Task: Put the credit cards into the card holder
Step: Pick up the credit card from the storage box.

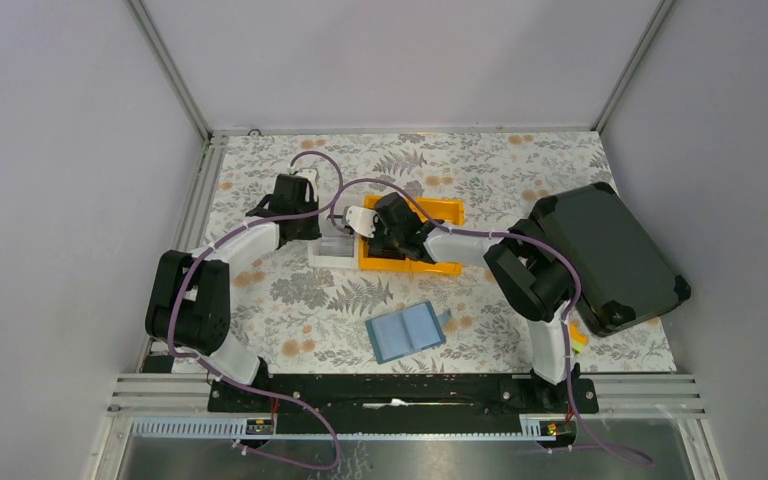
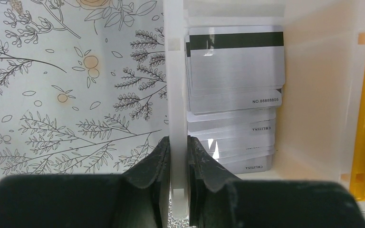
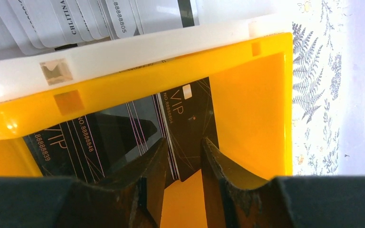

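Observation:
The teal-blue card holder [image 1: 407, 332] lies open on the table, in front of both bins and apart from both grippers. Pale silver credit cards [image 2: 235, 71] lie stacked in a white bin [image 1: 330, 252]. My left gripper [image 2: 178, 142] is shut on that bin's left wall [image 2: 173, 71]; it also shows in the top view [image 1: 326, 232]. Black VIP credit cards [image 3: 123, 128] lie in an orange bin [image 1: 445, 210]. My right gripper [image 3: 183, 142] is low inside the orange bin, jaws a little apart, with the black stack's edge between them; it also shows in the top view [image 1: 388, 235].
A large black hard case [image 1: 605, 255] lies at the right, beside the right arm. The white bin's rim [image 3: 147, 47] touches the orange bin's wall [image 3: 247, 104]. The floral tablecloth [image 1: 300, 300] is bounded by a metal frame and grey walls.

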`<action>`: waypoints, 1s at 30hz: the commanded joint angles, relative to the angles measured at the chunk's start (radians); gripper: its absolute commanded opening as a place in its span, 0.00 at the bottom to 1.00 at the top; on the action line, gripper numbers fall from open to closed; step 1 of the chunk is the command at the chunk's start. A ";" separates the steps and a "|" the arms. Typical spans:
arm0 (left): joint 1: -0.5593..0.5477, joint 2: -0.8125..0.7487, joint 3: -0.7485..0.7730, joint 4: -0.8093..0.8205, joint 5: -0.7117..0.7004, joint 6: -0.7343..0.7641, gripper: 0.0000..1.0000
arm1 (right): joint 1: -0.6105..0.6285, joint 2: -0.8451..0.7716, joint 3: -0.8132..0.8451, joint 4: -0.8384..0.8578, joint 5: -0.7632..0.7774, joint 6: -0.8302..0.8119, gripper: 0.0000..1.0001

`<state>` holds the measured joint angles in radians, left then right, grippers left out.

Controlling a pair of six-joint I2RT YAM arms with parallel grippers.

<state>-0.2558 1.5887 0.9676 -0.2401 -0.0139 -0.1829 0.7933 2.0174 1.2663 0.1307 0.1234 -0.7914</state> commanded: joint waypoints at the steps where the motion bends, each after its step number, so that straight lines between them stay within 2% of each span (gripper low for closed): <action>1: 0.001 -0.030 -0.015 0.022 0.005 0.052 0.00 | 0.007 0.017 0.017 0.035 -0.009 -0.015 0.38; 11: 0.001 -0.037 -0.012 0.011 -0.006 0.058 0.00 | 0.007 0.068 0.062 -0.036 -0.010 -0.008 0.39; 18: 0.001 -0.038 -0.015 0.010 -0.015 0.063 0.00 | 0.007 0.068 0.031 0.082 0.104 -0.033 0.35; 30: 0.001 -0.039 -0.016 0.008 -0.015 0.069 0.00 | 0.008 0.040 0.055 0.093 0.119 -0.069 0.33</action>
<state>-0.2558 1.5848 0.9611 -0.2302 -0.0189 -0.1654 0.8036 2.0754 1.2911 0.1703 0.1917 -0.8238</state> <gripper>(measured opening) 0.161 0.338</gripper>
